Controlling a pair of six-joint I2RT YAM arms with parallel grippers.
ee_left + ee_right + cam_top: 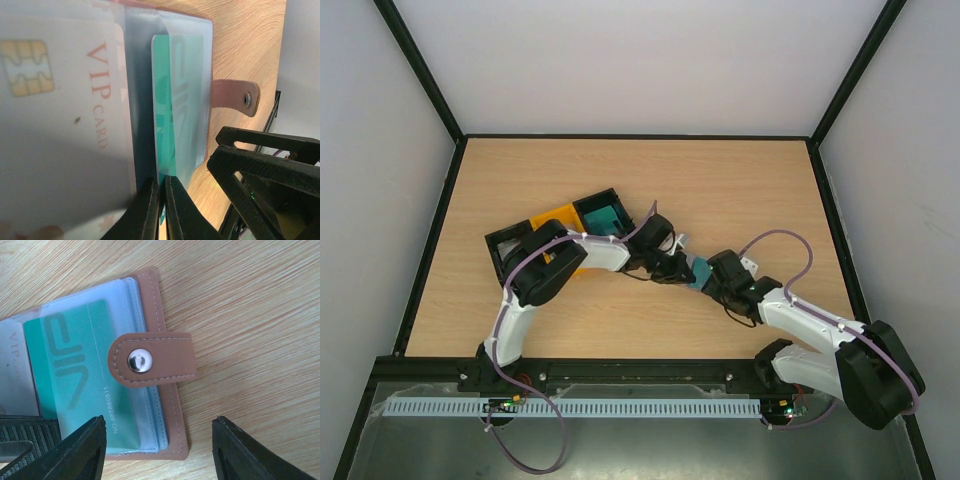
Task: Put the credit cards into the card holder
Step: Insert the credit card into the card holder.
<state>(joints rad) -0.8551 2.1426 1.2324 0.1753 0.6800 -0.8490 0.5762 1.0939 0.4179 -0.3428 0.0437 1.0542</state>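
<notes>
The card holder [172, 405] is a brown leather pouch lying open on the wood, with clear sleeves and a snap strap [150, 360]. It also shows in the left wrist view [235, 97] and, small, in the top view [698, 270]. A teal credit card [165, 115] sits partly in a clear sleeve and also shows in the right wrist view [70, 385]. My left gripper [162, 200] is shut on this card's near edge. A pale pinkish VIP card [65, 125] lies in the neighbouring sleeve. My right gripper [160, 450] is open, its fingers either side of the holder's near corner.
A black tray [597, 194] with teal cards, a yellow tray [552, 215] and another black tray [500, 245] stand at the left, under the left arm. The two grippers [672, 262] [715, 280] are close together at mid-table. Black frame rails border the table.
</notes>
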